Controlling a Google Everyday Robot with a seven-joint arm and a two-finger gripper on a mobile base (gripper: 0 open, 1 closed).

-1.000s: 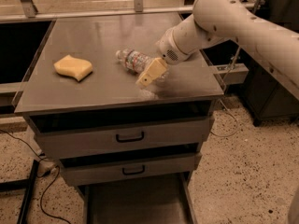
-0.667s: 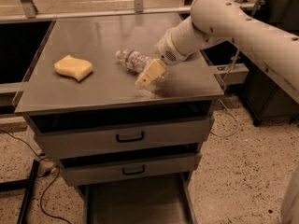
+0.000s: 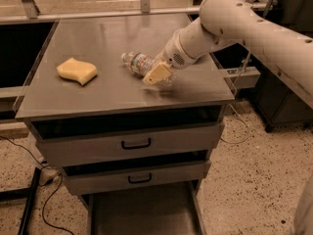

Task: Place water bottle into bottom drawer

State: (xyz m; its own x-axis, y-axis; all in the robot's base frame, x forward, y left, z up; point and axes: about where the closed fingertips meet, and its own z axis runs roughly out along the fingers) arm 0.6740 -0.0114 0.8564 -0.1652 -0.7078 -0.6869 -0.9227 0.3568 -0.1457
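grey metal cabinet top (image 3: 117,38) on a speckled floor (image 3: 254,180), dark bays behind and on the left, and black cables (image 3: 29,199) trailing down at lower left. the top has bare room across the back and middle, plus a bare strip along the front edge. right of the cabinet the floor is open.

counts: one water bottle (image 3: 139,62), one yellow sponge (image 3: 77,71), two shut drawer fronts (image 3: 132,146), each with one black handle (image 3: 136,144), one bottom drawer (image 3: 142,212), one white arm (image 3: 234,18) and one gripper (image 3: 156,75).

the water bottle lies on its side on the cabinet top, right of centre. its white cap points back-left and its base end is under the gripper. it sits well in from the left and back edges, nearer the front-right.

the sponge lies flat on the left part of the top, well apart from the bottle and near the left edge.

the arm comes in from the upper right and slopes down to the bottle. the gripper sits at the bottle's base end, over it and touching or nearly so. cannot tell if it is spread or clamped on the bottle.

the bottom drawer is pulled out at the foot of the cabinet, below both drawer fronts, with its flat floor showing between thin side walls.

against the earlier frame: bottle and sponge in the same spots, gripper at the same end of the bottle, drawer out as before.
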